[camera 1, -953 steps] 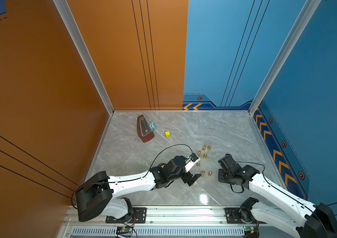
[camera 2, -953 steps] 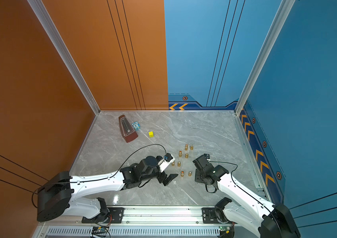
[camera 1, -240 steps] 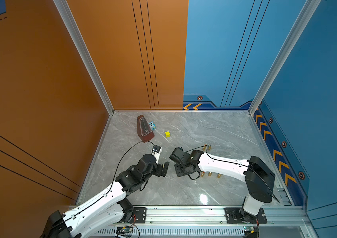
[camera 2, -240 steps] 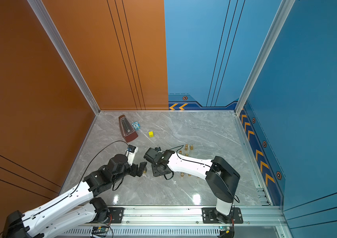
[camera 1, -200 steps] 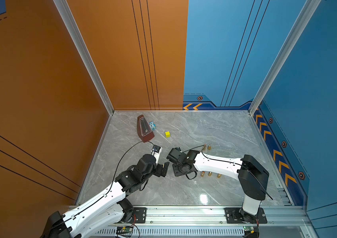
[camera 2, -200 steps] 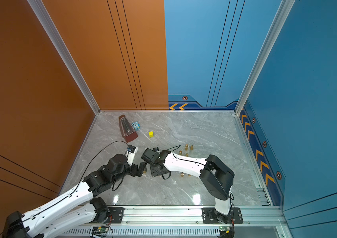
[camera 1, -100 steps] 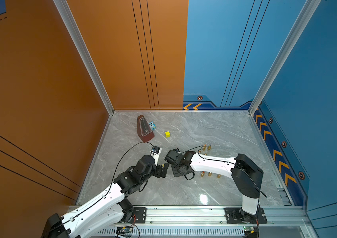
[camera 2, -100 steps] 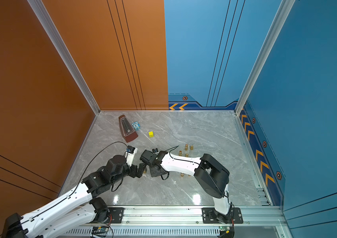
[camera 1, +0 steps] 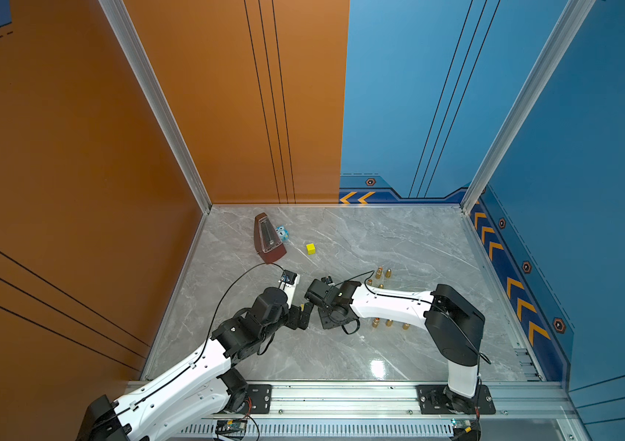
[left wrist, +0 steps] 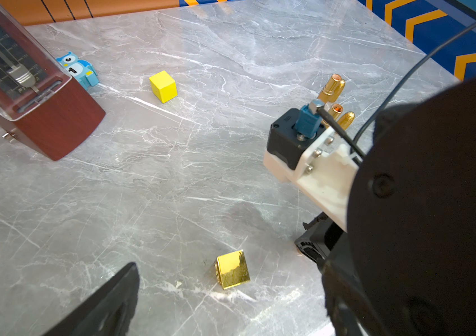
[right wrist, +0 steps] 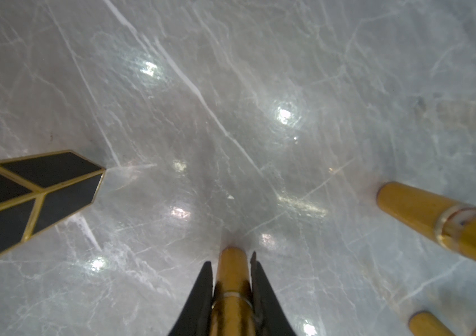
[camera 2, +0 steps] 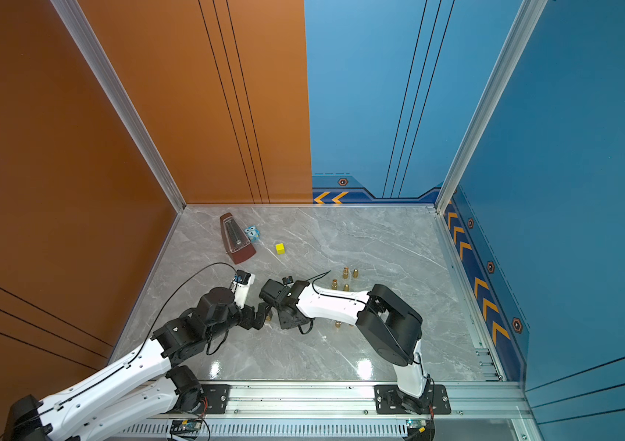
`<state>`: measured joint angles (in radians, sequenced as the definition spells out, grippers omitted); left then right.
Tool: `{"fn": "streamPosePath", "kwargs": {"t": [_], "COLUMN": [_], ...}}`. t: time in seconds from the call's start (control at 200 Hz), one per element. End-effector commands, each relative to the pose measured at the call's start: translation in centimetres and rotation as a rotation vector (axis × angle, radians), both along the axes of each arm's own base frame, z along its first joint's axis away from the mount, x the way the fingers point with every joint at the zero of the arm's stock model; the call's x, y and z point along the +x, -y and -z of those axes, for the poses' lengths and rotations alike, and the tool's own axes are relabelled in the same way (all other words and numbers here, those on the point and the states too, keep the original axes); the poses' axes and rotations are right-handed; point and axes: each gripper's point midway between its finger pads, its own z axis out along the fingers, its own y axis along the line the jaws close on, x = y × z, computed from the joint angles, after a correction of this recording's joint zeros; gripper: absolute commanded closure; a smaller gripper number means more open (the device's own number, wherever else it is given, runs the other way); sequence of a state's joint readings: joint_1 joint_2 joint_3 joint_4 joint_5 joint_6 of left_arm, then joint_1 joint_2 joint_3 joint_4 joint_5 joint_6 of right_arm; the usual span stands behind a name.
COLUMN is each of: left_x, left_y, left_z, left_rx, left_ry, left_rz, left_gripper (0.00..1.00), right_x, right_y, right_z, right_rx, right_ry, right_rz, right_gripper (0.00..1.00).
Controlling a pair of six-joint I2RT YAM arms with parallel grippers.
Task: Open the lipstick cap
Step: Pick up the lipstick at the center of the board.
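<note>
Marble tabletop point(camera 1: 379, 343); right gripper point(right wrist: 229, 261) clamps a gold lipstick point(right wrist: 232, 282); left gripper point(camera 1: 300, 315) gapes wide, empty.

metronome point(camera 1: 267, 240) x1, blue owl toy point(camera 1: 281, 231) x1, yellow cube point(camera 1: 311, 248) x1, square black-and-gold lipstick point(left wrist: 232, 269) x1, round gold lipstick point(camera 1: 388, 272) x7 at least

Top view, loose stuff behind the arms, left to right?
In order: metronome → owl toy → yellow cube → four gold lipsticks, two behind and two in front.
</note>
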<state>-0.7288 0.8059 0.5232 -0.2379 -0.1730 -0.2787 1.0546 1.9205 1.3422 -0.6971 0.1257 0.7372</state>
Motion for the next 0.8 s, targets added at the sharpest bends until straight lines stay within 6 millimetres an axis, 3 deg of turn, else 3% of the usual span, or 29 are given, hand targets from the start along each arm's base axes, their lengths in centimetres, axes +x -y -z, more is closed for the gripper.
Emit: {"fn": "streamPosePath", "kwargs": {"t": [0.0,0.43,0.796], "left_x": [-0.3,-0.8,-2.1], "left_y": [-0.1,0.4,2.8], "left_z": [0.2,-0.1,0.7], "left_rx": [-0.007,-0.003,0.005], "left_ry": [-0.012,0.006,0.003], "left_rz": [0.009,0.070,0.238], "left_gripper": [0.01,0.01,0.01], "right_x": [0.0,0.2,0.7], "right_y": [0.2,0.7,2.3], "right_z": [-0.6,-3.0,-5.6], "right_rx": [-0.021,0.034,0.122], "right_ry": [0.010,0.020,-0.002], "right_rz": [-0.008,-0.011,0.003], "right_gripper": [0.80,0.82,0.82]}}
